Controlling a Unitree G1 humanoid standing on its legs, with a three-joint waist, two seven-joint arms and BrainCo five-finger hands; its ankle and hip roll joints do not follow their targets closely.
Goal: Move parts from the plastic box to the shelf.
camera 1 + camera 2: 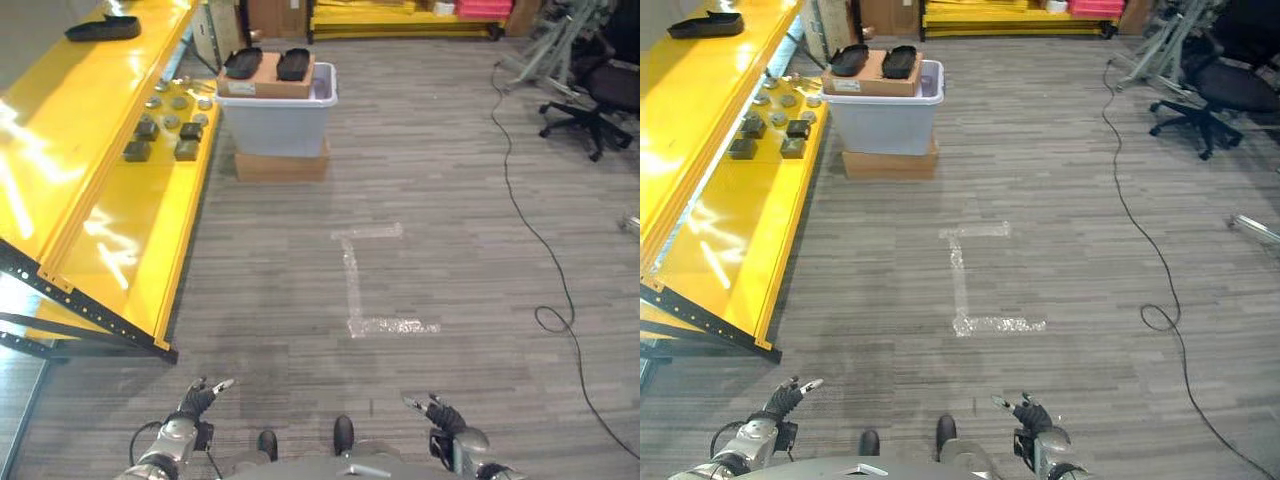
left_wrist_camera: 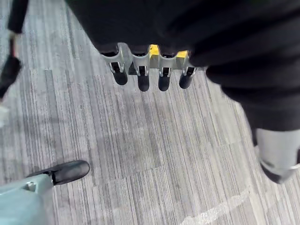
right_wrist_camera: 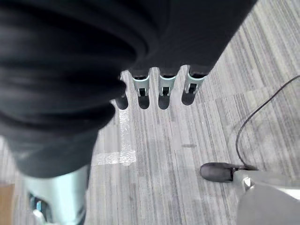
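Note:
A pale grey plastic box [image 1: 280, 120] stands far ahead on a flat cardboard base, beside the yellow shelf [image 1: 90, 190]. A cardboard box [image 1: 265, 78] rests on top of it with two black oval parts [image 1: 243, 62] on it. Several dark and round grey parts [image 1: 165, 125] lie on the shelf, and a black tray [image 1: 103, 28] on its upper level. My left hand [image 1: 198, 398] and right hand [image 1: 440, 412] hang low at the view's bottom edge, far from the box. Both have straight fingers [image 2: 140, 77] and hold nothing.
White tape marks [image 1: 365, 280] lie on the grey floor between me and the box. A black cable [image 1: 545, 250] runs along the right. An office chair [image 1: 595, 95] stands at the far right. More yellow shelving [image 1: 400, 20] lines the back.

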